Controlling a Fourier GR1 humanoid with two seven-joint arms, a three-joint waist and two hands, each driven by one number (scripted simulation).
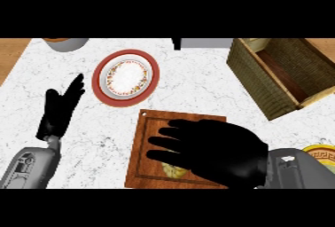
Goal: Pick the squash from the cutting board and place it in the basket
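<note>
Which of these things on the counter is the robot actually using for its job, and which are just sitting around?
Part of the job:
squash, mostly hidden under the right hand
cutting board
basket

Just lying about:
red-rimmed plate
yellow patterned plate at the right edge
grey pot at the top left
left hand, resting open

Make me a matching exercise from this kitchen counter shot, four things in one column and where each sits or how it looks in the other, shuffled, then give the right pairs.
Things:
1. plate
2. basket
3. cutting board
4. left hand

Places or states:
A. wooden, under the right hand, with the yellowish squash peeking out beneath that hand
B. open, fingers up, at the view's left
C. woven, at the view's upper right
D. round, red-rimmed, above the board's upper left corner

Pairs: 1-D, 2-C, 3-A, 4-B
</note>
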